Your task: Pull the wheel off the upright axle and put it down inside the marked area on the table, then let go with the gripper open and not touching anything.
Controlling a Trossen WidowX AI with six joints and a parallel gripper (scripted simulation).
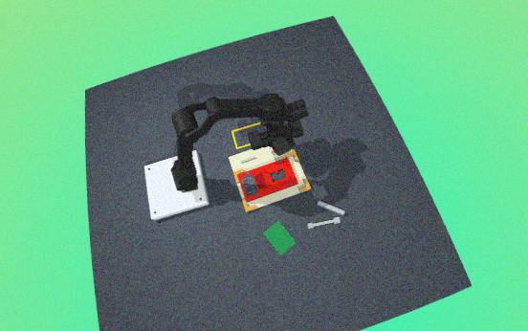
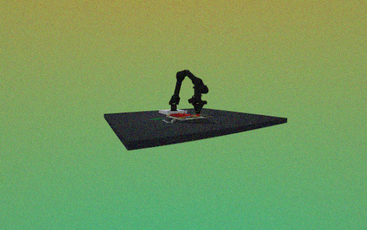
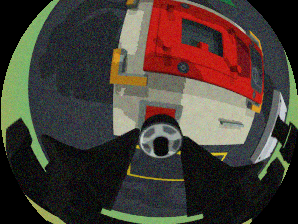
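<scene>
The wheel (image 3: 150, 142), a black tyre with a silver spoked face, is between the fingertips in the wrist view, at the edge of the cream board (image 3: 210, 105) (image 1: 239, 165). My gripper (image 3: 161, 136) (image 2: 198, 113) points down and is shut on the wheel, one finger on each side. The arm mostly hides the wheel in the top view. The axle is not clearly visible; only a dark centre shows in the wheel. The marked area is a yellow outline (image 1: 234, 139) (image 3: 156, 177) on the table beside the board, partly covered by the arm in the top view.
A red plate (image 1: 263, 183) (image 3: 167, 50) with dark openings lies on the board, between orange corner pieces. A small red block (image 3: 160, 111) is right by the wheel. A green patch (image 1: 279, 237) and two light bars (image 1: 331, 208) (image 1: 324, 223) lie beyond. The white base (image 1: 167, 191) carries the arm.
</scene>
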